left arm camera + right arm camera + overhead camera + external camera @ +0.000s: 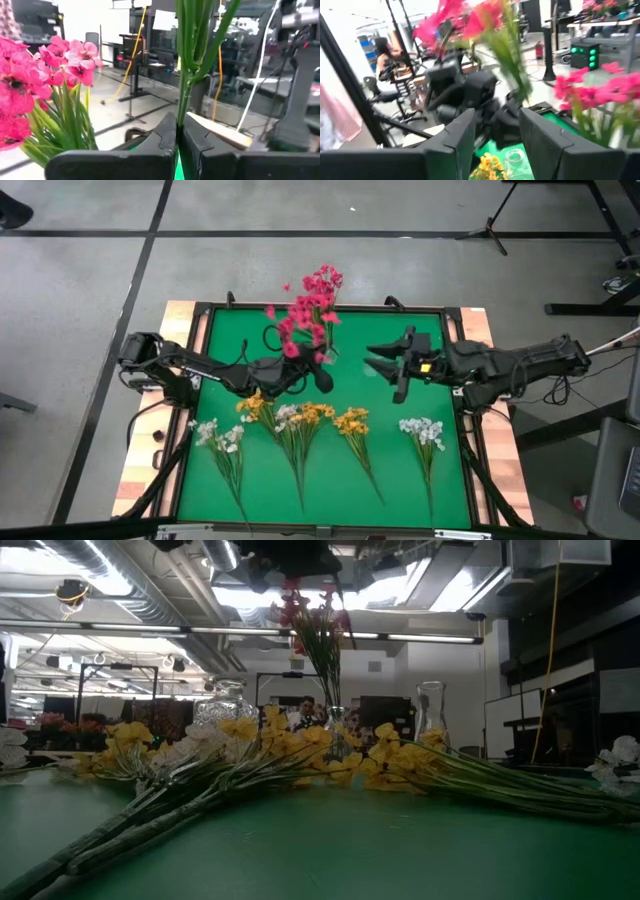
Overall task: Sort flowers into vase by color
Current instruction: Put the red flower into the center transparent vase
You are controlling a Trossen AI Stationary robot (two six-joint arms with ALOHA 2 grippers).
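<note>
My left gripper (322, 378) is shut on the green stem (186, 75) of a magenta-pink flower that stands upright over the middle of the green table, its blossoms (451, 15) above the fingers. Beside it, more pink flowers (50, 70) stand upright with their stems running down into a glass vase (337, 730). My right gripper (380, 362) hangs open just right of them, with nothing between its fingers (455, 135). Yellow flowers (350, 420) and white flowers (425, 430) lie flat along the near half of the table. My left gripper pinches the pink flower's stem (180, 117) between its two fingers. The fingers come in level, from the table's left, and lie across the stem. The stem stands upright with the blossoms above the fingers. The fingers hide what lies below the hold.
Two more glass vases stand at the far side, one ribbed (225, 705) and one slim-necked (430, 710). More white flowers (220, 435) and yellow flowers (255, 405) lie at the near left. A raised dark rim (200, 310) frames the table.
</note>
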